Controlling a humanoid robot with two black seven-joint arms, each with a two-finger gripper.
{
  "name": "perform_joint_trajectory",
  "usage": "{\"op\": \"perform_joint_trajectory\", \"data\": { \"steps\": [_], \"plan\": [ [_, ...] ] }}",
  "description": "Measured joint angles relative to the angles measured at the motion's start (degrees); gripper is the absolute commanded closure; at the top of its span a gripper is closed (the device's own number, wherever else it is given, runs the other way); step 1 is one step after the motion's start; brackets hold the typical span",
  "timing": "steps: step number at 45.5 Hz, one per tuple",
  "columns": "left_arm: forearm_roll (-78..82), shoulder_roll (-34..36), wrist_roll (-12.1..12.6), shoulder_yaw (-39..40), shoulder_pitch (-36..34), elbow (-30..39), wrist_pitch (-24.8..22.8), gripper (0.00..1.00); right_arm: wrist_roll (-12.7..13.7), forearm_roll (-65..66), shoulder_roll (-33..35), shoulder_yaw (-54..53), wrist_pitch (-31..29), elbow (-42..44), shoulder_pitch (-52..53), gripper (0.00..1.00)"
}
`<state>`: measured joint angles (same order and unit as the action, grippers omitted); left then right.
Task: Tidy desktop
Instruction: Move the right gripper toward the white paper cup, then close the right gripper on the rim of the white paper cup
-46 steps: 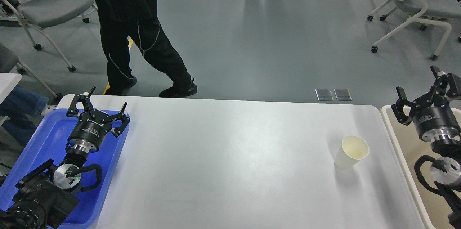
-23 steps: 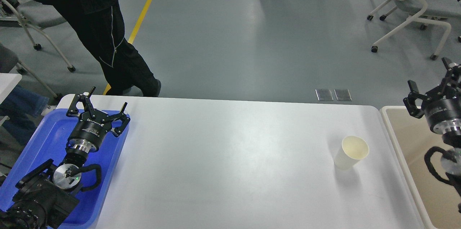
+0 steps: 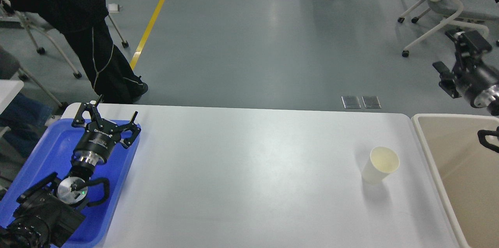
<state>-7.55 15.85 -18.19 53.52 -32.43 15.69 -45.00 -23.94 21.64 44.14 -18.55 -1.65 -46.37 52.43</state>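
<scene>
The glossy white desktop (image 3: 249,178) fills the middle of the view, with a blue tray (image 3: 46,154) at its left end and a beige bin (image 3: 460,170) at its right end. A white paper cup (image 3: 380,164) stands upright on it near the right end. The left gripper (image 3: 105,117) hangs over the tray's far corner, its jaws spread wide and empty, while the right gripper (image 3: 454,55) is raised beyond the bin with its fingers apart, holding nothing.

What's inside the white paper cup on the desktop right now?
Nothing visible: the upright white paper cup on the glossy white desktop shows a bare, pale inner wall through its open mouth. The near rim hides the very bottom, so something small and flat there cannot be ruled out.
</scene>
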Motion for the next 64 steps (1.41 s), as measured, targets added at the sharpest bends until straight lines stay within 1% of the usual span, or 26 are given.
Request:
{"op": "perform_joint_trajectory", "data": {
  "steps": [6, 13, 19, 29, 37, 45, 55, 64],
  "plan": [
    [0.00, 0.00, 0.00, 0.00, 0.00, 0.00, 0.00, 0.00, 1.02, 5.55, 0.65, 12.87, 0.09, -0.70, 7.89, 0.00],
    [0.00, -0.02, 0.00, 0.00, 0.00, 0.00, 0.00, 0.00, 3.96, 14.58, 0.86, 27.64, -0.40, -3.18, 17.11, 0.00],
    [0.00, -0.03, 0.00, 0.00, 0.00, -0.01, 0.00, 0.00, 5.93, 22.66, 0.62, 39.97, -1.36, -6.58, 24.46, 0.00],
    [0.00, -0.03, 0.00, 0.00, 0.00, 0.01, 0.00, 0.00, 7.42, 31.89, -1.25, 55.87, -2.68, -11.01, 32.24, 0.00],
    [0.00, -0.03, 0.00, 0.00, 0.00, 0.03, 0.00, 0.00, 7.88, 36.70, -3.36, 62.74, -2.94, -13.06, 33.39, 0.00],
    [0.00, -0.03, 0.00, 0.00, 0.00, 0.03, 0.00, 0.00, 8.10, 39.07, -5.65, 65.74, -2.36, -12.87, 30.14, 0.00],
    [0.00, -0.03, 0.00, 0.00, 0.00, 0.03, 0.00, 0.00, 8.18, 39.72, -7.83, 66.72, -0.05, -10.02, 24.98, 0.00],
    [0.00, -0.03, 0.00, 0.00, 0.00, 0.02, 0.00, 0.00, 8.21, 38.70, -8.64, 64.91, 1.08, -6.40, 20.78, 0.00]
  ]
}}
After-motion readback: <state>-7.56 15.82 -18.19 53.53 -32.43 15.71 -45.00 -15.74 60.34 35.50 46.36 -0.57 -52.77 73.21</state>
